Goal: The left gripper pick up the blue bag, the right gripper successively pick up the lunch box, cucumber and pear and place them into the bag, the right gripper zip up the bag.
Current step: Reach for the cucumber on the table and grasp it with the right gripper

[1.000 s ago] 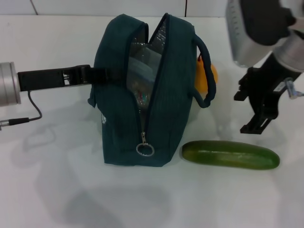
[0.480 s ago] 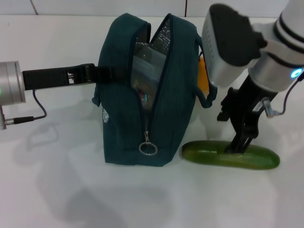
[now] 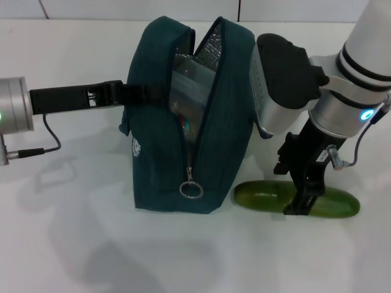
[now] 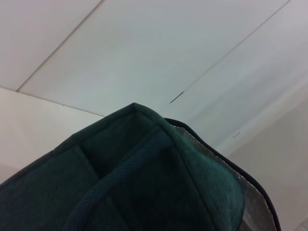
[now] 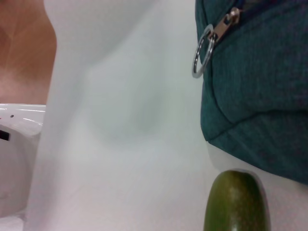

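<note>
The blue bag (image 3: 153, 146) stands upright in the middle of the table, its top unzipped to show silver lining. Inside it sits the clear lunch box (image 3: 183, 82). My left gripper (image 3: 125, 93) is shut on the bag's left handle and holds it up; the left wrist view shows the bag (image 4: 134, 183) close up. The green cucumber (image 3: 263, 196) lies to the right of the bag's base. My right gripper (image 3: 303, 198) has come down over the cucumber's middle, open, one finger on its near side. The right wrist view shows the cucumber's end (image 5: 236, 202) beside the bag (image 5: 260, 96). The pear is hidden behind my right arm.
The zipper's ring pull (image 3: 190, 190) hangs low on the bag's front end and also shows as the ring (image 5: 202, 50) in the right wrist view. The white table (image 3: 73, 244) spreads around the bag. A cable (image 3: 43, 143) trails from my left arm.
My right arm swung in from the right and dropped its gripper onto the cucumber, covering the pear. The bag and left gripper stayed put.
</note>
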